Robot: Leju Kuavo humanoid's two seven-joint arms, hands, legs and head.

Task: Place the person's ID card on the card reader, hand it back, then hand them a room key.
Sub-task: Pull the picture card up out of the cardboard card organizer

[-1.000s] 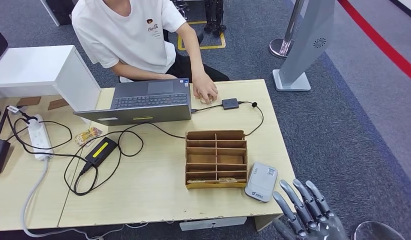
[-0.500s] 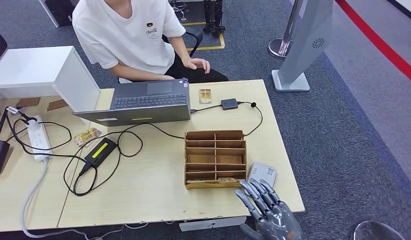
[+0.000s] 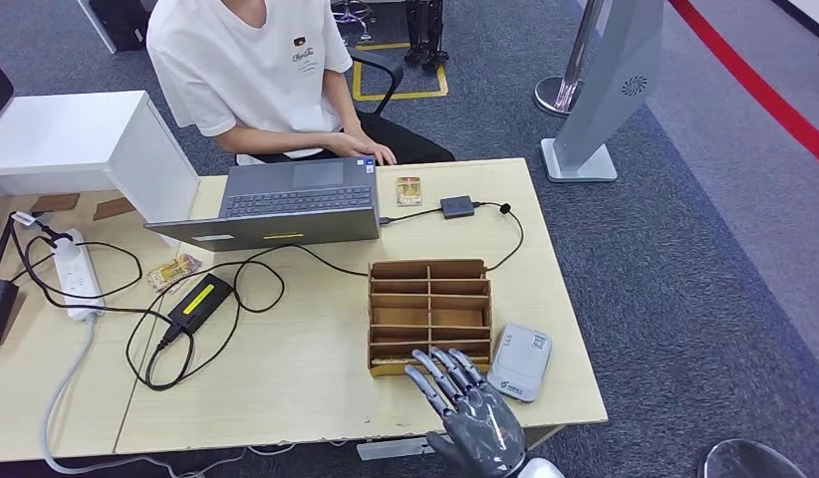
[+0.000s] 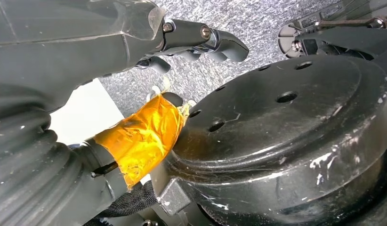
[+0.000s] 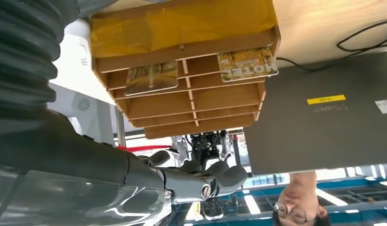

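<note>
Clutter covers the desk point(image 3: 316, 388) around the task's things. Right hand point(image 3: 472, 413) hovers at the near edge, fingers spread wide and holding nothing, fingertips over the front lip of the wooden organizer point(image 3: 429, 315). Just beside the hand, at its 2 o'clock, lies the grey card reader point(image 3: 520, 361), touching the organizer's near right corner. The ID card point(image 3: 409, 189) lies flat far across the desk, at 12 o'clock from the organizer, between the laptop point(image 3: 286, 204) and a small black adapter point(image 3: 458, 206). The organizer stands between the hand and the card. From the adapter a black cable point(image 3: 512, 234) loops round the organizer's far right corner.

The right wrist view shows two printed key cards point(image 5: 151, 77) in the organizer's front slots, one on each side of the divider, and the laptop's lid behind.

A person point(image 3: 256, 70) in a white T-shirt sits at the far side, one hand point(image 3: 371, 151) at the laptop's far edge. At 9 o'clock from the organizer lie a black power brick point(image 3: 199, 302) with a yellow label and coiled cords; further left sits a white power strip point(image 3: 75, 271). A small wrapped packet point(image 3: 174, 269) lies near the laptop's left corner.

Left hand point(image 4: 201, 40) hangs over grey carpet beside a dark round base, fingers open, empty.
</note>
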